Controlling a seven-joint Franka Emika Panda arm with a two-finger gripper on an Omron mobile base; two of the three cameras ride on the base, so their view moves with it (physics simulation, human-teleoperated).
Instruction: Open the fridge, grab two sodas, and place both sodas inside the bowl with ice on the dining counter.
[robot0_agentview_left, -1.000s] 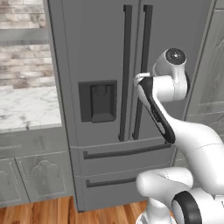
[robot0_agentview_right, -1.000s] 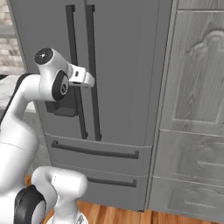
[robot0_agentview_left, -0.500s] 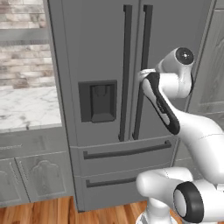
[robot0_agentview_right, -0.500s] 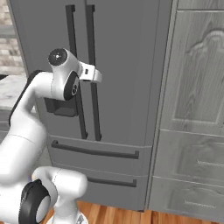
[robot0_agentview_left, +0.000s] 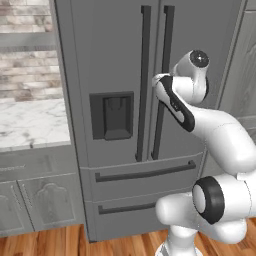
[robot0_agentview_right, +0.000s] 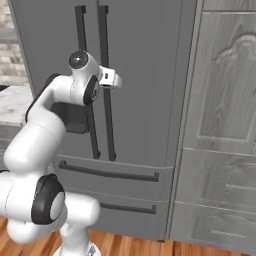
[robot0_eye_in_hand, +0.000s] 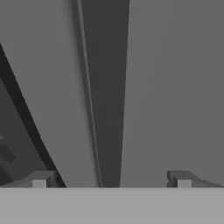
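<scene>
Fingertips (robot0_eye_in_hand: 39, 179) stand wide apart at the bottom of the hand view, one at lower left and one at lower right, with nothing between them but the dark handle (robot0_eye_in_hand: 107, 87) of the fridge running up the middle of the frame. The gripper (robot0_agentview_right: 114, 79) sits centre-left in the right base view, just beside the right-door handle (robot0_agentview_right: 106, 75); whether it touches the bar cannot be told.

The fridge (robot0_agentview_left: 115, 60) fills the centre of the left base view — doors shut, two dark vertical handles side by side, a dark dispenser recess (robot0_agentview_left: 112, 116) in the left door, two drawers below. Its top is cut off by the frame, and in the left base view the arm's wrist hides part of the right-door handle.

Compared with a second ago, the hand has stayed by the right-door handle, and the arm's lower joint has risen in the left base view.

A marble counter (robot0_agentview_left: 30, 122) lies at left, a brick wall (robot0_agentview_left: 25, 55) above it; grey panelled cabinets (robot0_agentview_right: 225, 100) stand at right. No writing or labels can be read.
</scene>
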